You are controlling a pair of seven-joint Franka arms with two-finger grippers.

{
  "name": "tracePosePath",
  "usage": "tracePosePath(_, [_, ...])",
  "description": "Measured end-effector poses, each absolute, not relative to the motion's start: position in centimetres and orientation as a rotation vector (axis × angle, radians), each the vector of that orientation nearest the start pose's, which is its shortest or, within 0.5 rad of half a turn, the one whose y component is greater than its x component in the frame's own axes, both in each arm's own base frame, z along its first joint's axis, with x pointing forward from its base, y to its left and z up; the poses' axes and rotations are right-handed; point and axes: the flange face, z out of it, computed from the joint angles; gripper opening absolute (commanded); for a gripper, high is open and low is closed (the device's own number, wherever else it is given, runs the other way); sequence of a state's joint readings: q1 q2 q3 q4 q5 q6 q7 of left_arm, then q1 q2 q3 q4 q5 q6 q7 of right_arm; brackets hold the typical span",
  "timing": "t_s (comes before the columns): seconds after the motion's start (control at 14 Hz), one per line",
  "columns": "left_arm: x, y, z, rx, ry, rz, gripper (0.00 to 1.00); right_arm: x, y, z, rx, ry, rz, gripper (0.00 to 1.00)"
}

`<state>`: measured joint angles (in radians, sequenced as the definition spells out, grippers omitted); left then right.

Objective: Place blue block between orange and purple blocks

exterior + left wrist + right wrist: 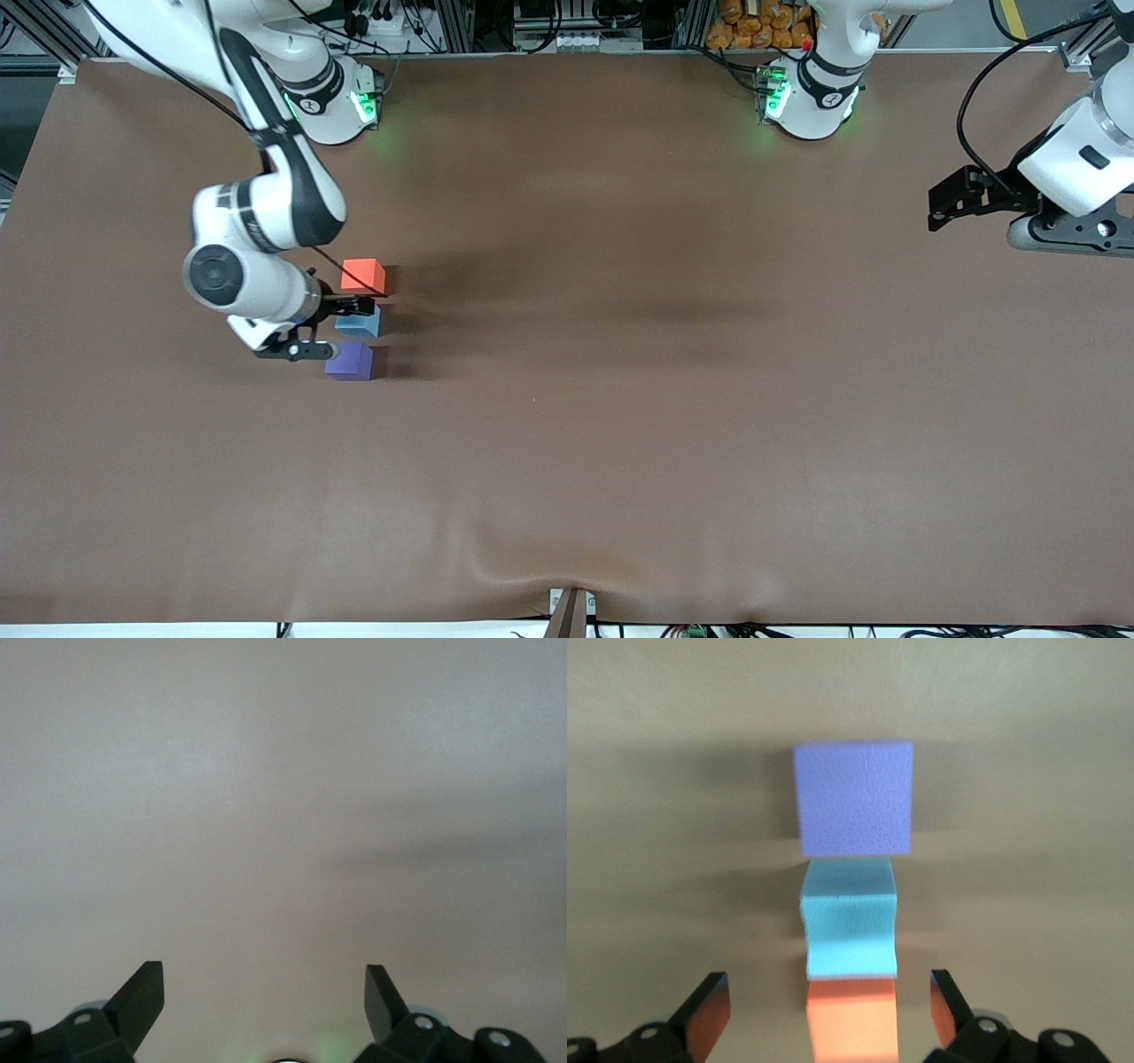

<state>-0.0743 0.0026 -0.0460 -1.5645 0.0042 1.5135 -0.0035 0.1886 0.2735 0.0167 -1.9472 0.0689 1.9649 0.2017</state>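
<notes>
The blue block (359,322) sits on the table between the orange block (363,276) and the purple block (350,361), in one line near the right arm's end. My right gripper (326,328) is moving fast above the row, open and empty. In the right wrist view the fingers (709,1010) stand wide apart on either side of the orange block (852,1023). The blue block (850,930) lies against the orange one, and the purple block (853,799) lies just past the blue one. My left gripper (952,202) is open and empty (264,979) and waits over bare table.
The brown table cover (620,399) stretches wide around the blocks. The arms' bases (341,102) stand along the table edge farthest from the front camera. A small mount (571,611) sits at the edge nearest it.
</notes>
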Motion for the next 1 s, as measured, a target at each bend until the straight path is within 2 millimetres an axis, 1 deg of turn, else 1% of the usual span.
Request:
tracePosePath(0.07, [54.5, -6.5, 62.1, -3.128, 0.182, 0.083, 1.0, 57.8, 12.0, 35.7, -3.096, 0.056, 0.424, 1.0])
tracePosePath(0.14, [54.5, -6.5, 62.1, -3.128, 0.181, 0.083, 1.0, 59.1, 11.7, 39.1, -3.089, 0.064, 0.394, 1.0])
tracePosePath(0.29, [54.5, -6.5, 62.1, -3.128, 0.181, 0.083, 1.0, 61.3, 11.0, 45.0, -3.081, 0.083, 0.254, 1.0])
tracePosePath(0.43, [54.5, -6.5, 62.1, -3.128, 0.181, 0.083, 1.0, 62.5, 9.5, 50.6, -3.074, 0.104, 0.177, 1.0])
tracePosePath(0.57, [54.6, -6.5, 62.1, -3.128, 0.18, 0.083, 1.0, 62.8, 8.2, 56.2, -3.075, 0.115, 0.103, 1.0])
tracePosePath(0.64, [54.6, -6.5, 62.1, -3.128, 0.18, 0.083, 1.0, 62.6, 7.2, 58.3, -3.08, 0.135, 0.093, 1.0])
tracePosePath(0.71, [54.6, -6.5, 62.1, -3.128, 0.18, 0.083, 1.0, 62.2, 5.6, 60.0, -3.084, 0.165, 0.104, 1.0])
tracePosePath(0.86, [54.6, -6.5, 62.1, -3.128, 0.18, 0.083, 1.0, 61.2, 1.9, 62.0, -3.086, 0.194, 0.169, 1.0])
tracePosePath(0.93, [54.6, -6.5, 62.1, -3.128, 0.18, 0.083, 1.0, 60.7, 0.6, 62.7, -3.095, 0.195, 0.195, 1.0])
tracePosePath(1.0, [54.6, -6.5, 62.1, -3.128, 0.18, 0.084, 1.0, 60.1, 0.0, 63.8, -3.12, 0.197, 0.193, 1.0])
